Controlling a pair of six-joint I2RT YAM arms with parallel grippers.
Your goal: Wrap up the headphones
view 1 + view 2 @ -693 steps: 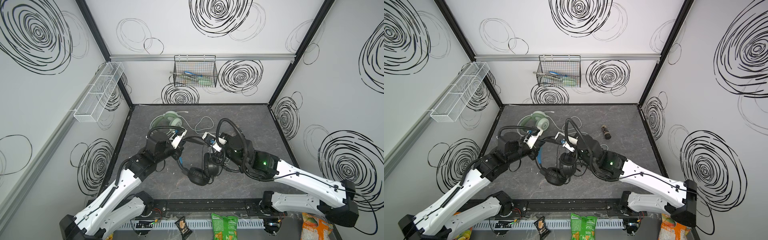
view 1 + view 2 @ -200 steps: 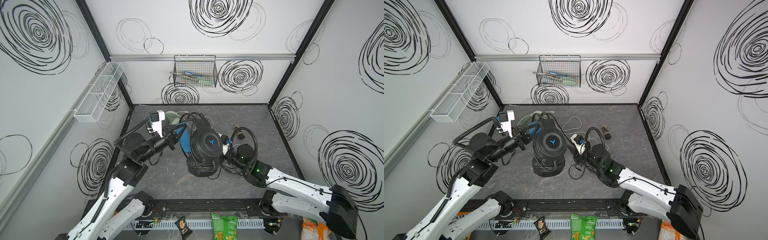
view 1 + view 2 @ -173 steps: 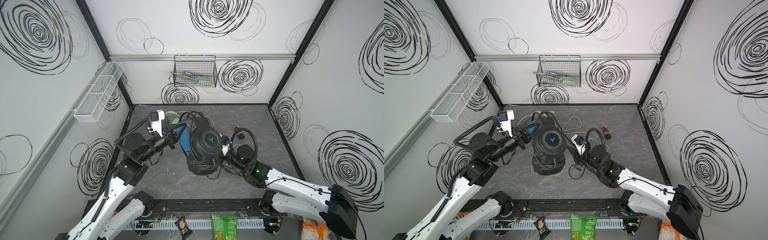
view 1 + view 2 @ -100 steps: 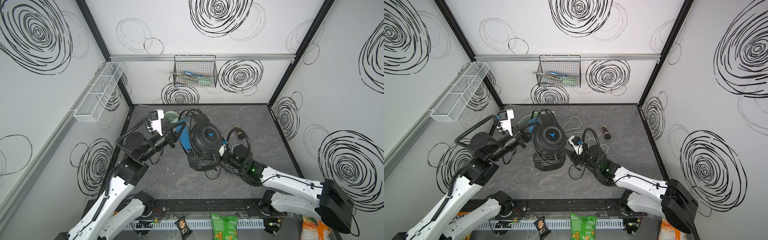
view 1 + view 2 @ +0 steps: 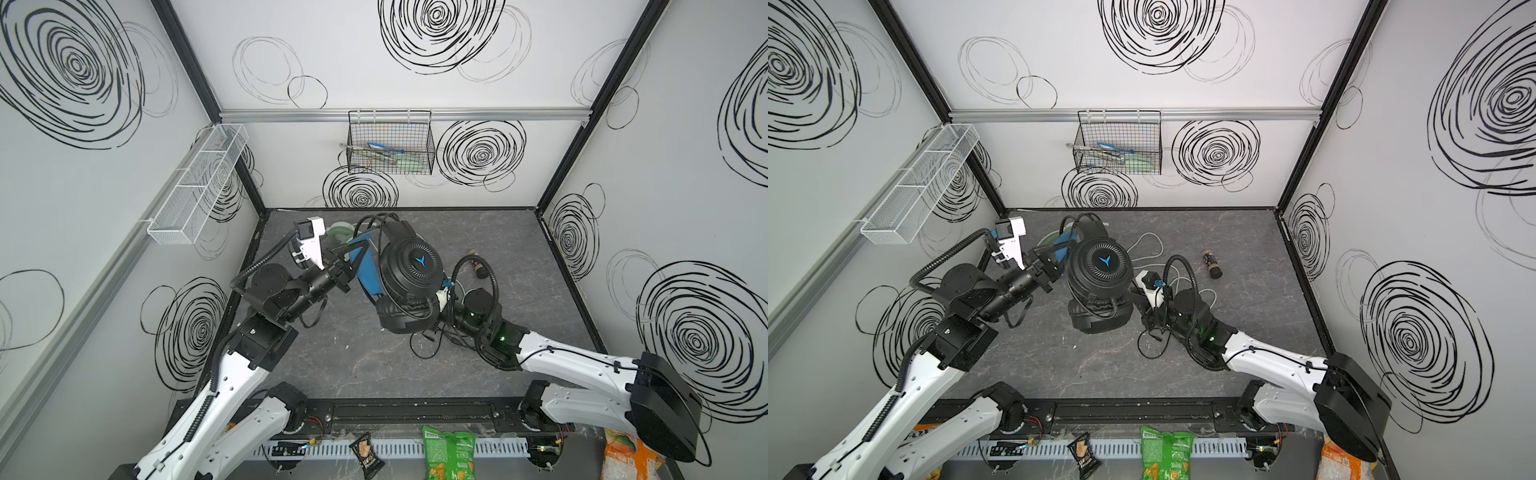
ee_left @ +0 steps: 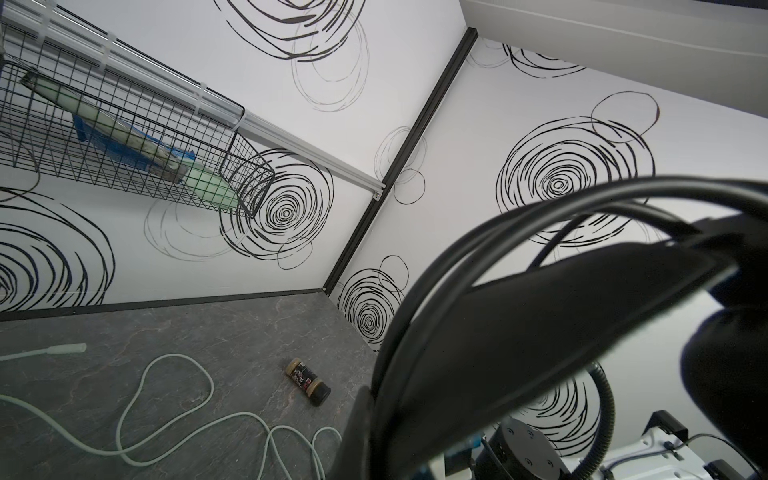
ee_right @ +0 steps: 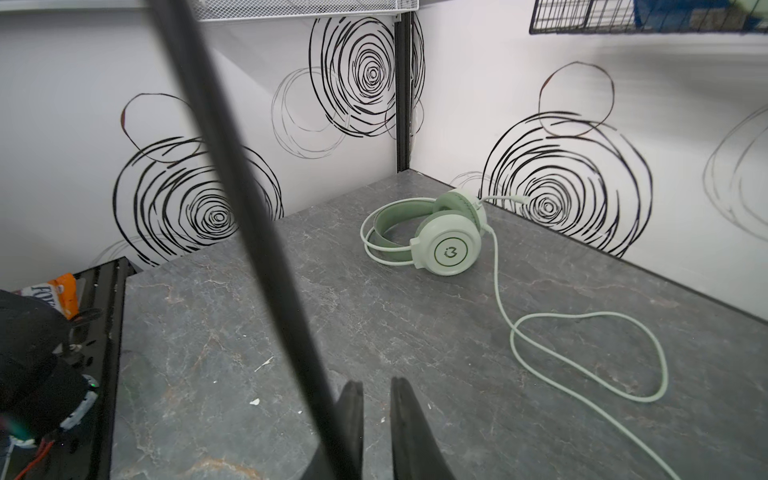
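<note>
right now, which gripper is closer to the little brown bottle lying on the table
Right. The right gripper is well above the table, a short way from the bottle. The left gripper is raised beyond the black headphones it holds, farther off.

Grey tabletop [image 5: 353,370] | mint-green headset [image 7: 444,237], 11 o'clock | looped pale cable [image 5: 1152,245], 12 o'clock | bottle [image 5: 478,268] lying flat, 2 o'clock | black cable [image 5: 419,347], 5 o'clock

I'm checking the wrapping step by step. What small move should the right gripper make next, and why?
Probably open the right gripper and shift it onto the black cable. Its jaws stand almost together with that cable beside them, not between, while the left gripper holds the black over-ear headset with blue accents aloft, loops over its headband, slack on the grey table.
</note>
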